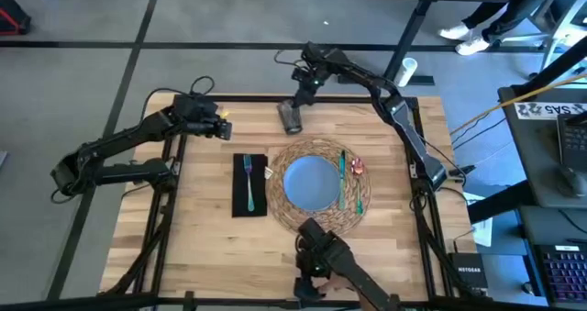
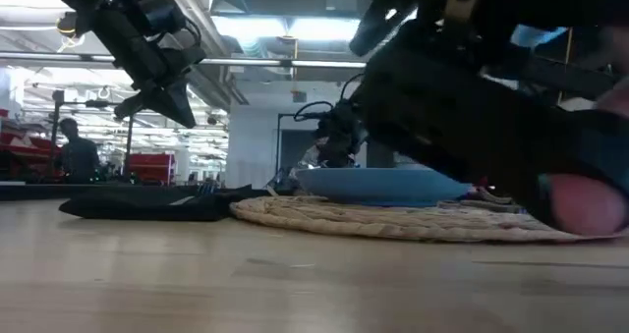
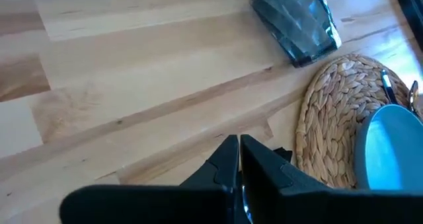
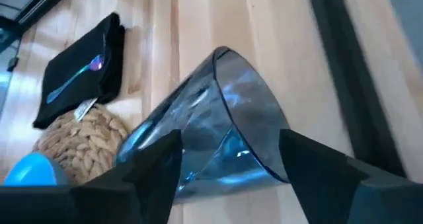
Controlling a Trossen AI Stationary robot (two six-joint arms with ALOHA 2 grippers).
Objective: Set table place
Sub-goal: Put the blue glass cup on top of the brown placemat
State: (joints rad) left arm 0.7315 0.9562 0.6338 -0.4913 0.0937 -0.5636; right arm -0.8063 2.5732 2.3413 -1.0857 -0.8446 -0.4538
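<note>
Table (image 1: 202, 256) is light wood planks on a black frame, seen from above.

Left gripper (image 1: 223, 127) hangs over the worktop's left half, toward the far edge, just beyond the napkin's far end. Its wrist view shows the fingers (image 3: 228, 164) pressed together with nothing between them.

Napkin (image 1: 249, 184), black, lies flat left of centre with the teal fork (image 1: 248, 181) lying lengthwise on it. A small pale tag (image 4: 84, 109) sits at the seam where napkin meets placemat.

Placemat (image 1: 318, 184), round woven straw, sits mid-worktop, its left rim touching the napkin. Blue plate (image 1: 310, 183) sits on it, roughly centred. Green-handled cutlery (image 1: 343, 178), including a spoon with a reddish bowl, lies on the mat's right side, just beside the plate rim.

Glass (image 1: 291, 116), grey-blue, is tipped on its side on bare wood near the far edge, just beyond the placemat's far rim and apart from it. Right gripper (image 1: 296, 105) is at the glass; the right wrist view shows its fingers (image 4: 149, 168) spread wide on either side of the glass body. Contact between pads and glass cannot be told.

Right arm (image 1: 404, 118) runs from the right edge along the far edge to reach it.

A dark robot arm (image 1: 321, 247), with a person's hand on it, reaches in over the near edge, overlapping the placemat's near rim and blocking much of the low view.
</note>
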